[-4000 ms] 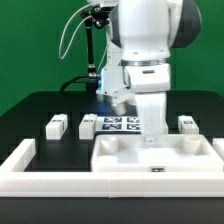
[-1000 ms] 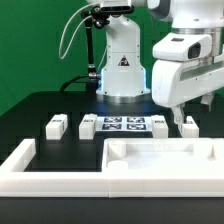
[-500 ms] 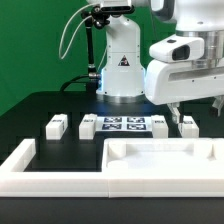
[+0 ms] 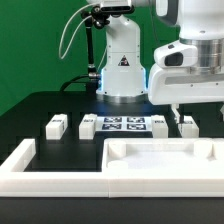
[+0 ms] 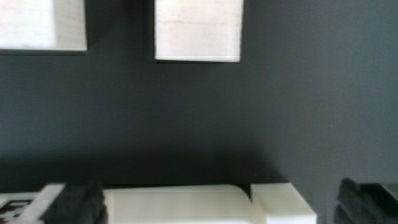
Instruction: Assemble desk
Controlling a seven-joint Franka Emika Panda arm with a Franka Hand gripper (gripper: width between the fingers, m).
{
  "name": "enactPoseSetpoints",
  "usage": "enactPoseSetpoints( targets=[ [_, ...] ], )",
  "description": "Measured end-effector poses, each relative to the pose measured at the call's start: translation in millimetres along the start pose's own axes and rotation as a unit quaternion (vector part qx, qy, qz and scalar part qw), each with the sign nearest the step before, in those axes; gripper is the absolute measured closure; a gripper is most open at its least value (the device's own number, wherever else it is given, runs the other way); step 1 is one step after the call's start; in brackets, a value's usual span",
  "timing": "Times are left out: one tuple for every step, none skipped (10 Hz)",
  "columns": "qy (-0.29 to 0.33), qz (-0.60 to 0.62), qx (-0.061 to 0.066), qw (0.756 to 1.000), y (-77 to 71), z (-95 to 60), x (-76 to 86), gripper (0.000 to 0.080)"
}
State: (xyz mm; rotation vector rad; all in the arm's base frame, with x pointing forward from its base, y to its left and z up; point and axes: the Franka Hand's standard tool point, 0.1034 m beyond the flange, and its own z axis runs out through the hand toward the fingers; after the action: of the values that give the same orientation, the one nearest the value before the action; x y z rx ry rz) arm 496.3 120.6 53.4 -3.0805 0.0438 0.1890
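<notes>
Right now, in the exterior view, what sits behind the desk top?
The marker board, with leg blocks either side: two at the exterior view's left, two at its right. The open pincer partly covers the right pair.

I work over a matte black table under even, soft light, with a plain green backdrop rising just behind the table's far edge and filling everything beyond it.

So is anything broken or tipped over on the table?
Nothing stands out. The wide white plastic tray-like desk top lies flat, and the four small white leg blocks sit in a row, none visibly damaged.
</notes>
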Motion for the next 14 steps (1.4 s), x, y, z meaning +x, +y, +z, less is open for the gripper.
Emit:
enactPoseSetpoints(
  targets=[
    [-0.054, 0.003, -0.008, 0.998, 2.2, 2.0, -10.6, 0.0150],
    [-0.128, 0.009, -0.015, 0.992, 0.5, 0.7, -12.6, 0.0150],
    [-0.175, 0.010, -0.019, 0.984, -1.7, -0.3, -5.9, 0.0150],
    [-0.196, 0.012, -0.018, 0.980, -2.0, 1.7, -3.1, 0.0150],
    [-0.226, 0.017, -0.015, 0.974, -1.3, 2.4, -6.9, 0.0150],
    [-0.254, 0.014, -0.017, 0.967, -0.5, 3.0, -10.1, 0.0150],
    [-0.293, 0.012, -0.020, 0.956, 0.5, 3.7, -13.4, 0.0150],
    [-0.322, 0.011, -0.022, 0.947, 0.9, 5.9, -12.5, 0.0150],
    [-0.358, 0.012, -0.021, 0.933, 0.7, 7.6, -19.7, 0.0150],
    [-0.410, 0.013, -0.022, 0.912, -0.4, 11.3, -28.2, 0.0150],
    [-0.415, 0.009, -0.023, 0.910, -4.3, 12.6, -21.0, 0.0150],
    [-0.401, 0.006, -0.020, 0.916, -5.9, 12.7, -16.3, 0.0150],
    [-0.401, 0.005, -0.020, 0.916, -6.1, 13.1, -17.0, 0.0150],
    [-0.400, 0.004, -0.020, 0.916, -6.5, 15.5, -17.2, 0.0150]
  ],
)
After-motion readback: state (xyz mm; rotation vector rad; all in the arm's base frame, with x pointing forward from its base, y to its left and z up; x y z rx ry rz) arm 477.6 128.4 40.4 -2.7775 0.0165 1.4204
